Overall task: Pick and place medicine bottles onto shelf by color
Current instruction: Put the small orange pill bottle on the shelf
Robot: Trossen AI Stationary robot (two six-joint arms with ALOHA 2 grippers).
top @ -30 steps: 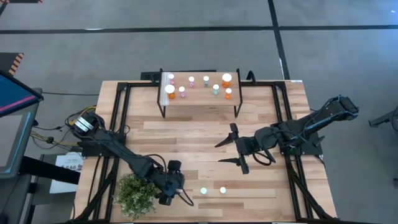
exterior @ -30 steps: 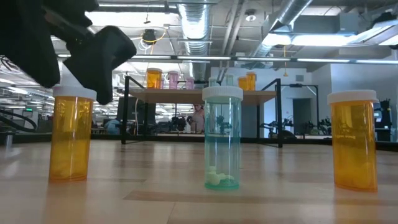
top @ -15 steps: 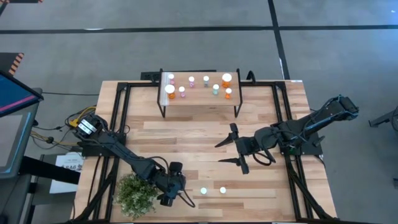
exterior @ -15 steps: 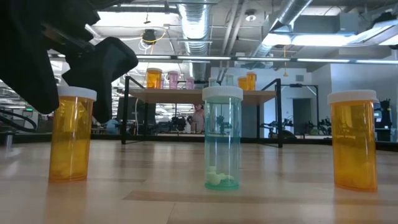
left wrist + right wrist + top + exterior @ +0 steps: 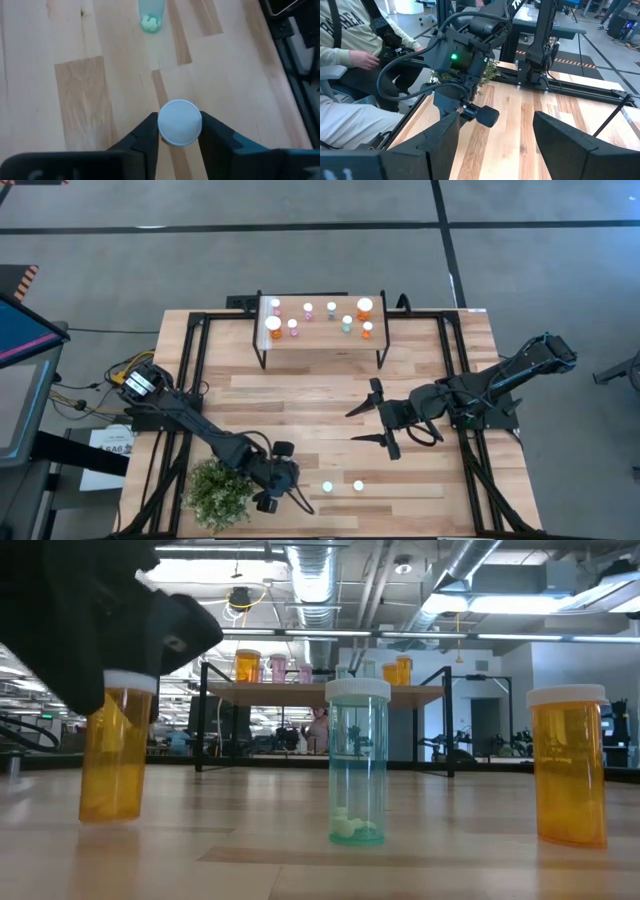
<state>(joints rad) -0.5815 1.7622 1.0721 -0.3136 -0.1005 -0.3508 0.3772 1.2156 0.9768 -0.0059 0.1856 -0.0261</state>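
Your left gripper (image 5: 180, 131) low at table's 7 o'clock corner, fingers (image 5: 147, 135) clamped on white cap of orange bottle (image 5: 115, 750); bottle leans slightly in grip, base near tabletop. Plant (image 5: 218, 492) just beside gripper, at its 9 o'clock. Teal bottle (image 5: 357, 762) and second orange bottle (image 5: 570, 765) upright, at 3 o'clock of held one. Your right gripper (image 5: 368, 418) mid-table, jaws spread wide, holding nothing. Shelf (image 5: 320, 332) at table's 12 o'clock edge carries eight bottles.
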